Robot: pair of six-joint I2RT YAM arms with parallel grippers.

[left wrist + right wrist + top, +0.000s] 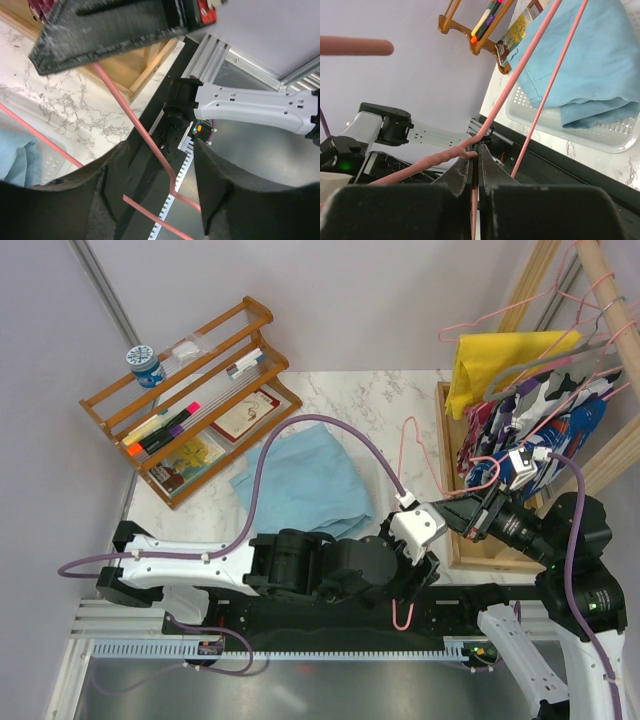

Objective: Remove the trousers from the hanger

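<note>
Trousers [305, 480] lie mid-frame, apparently off the hanger [134, 119]. The right gripper [475, 156] pinches its wire and the left gripper [160, 170] gapes around it. Best lift clear slowly.

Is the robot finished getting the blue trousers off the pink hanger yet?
Yes. Done: the light sky-blue fabric trousers lie crumpled in the clear plastic tray, off the thin pink wire hanger. In hand: the right gripper is shut on the bare hanger, whose wire also passes between the left gripper's open fingers. Left: probably just putting the hanger down.
</note>
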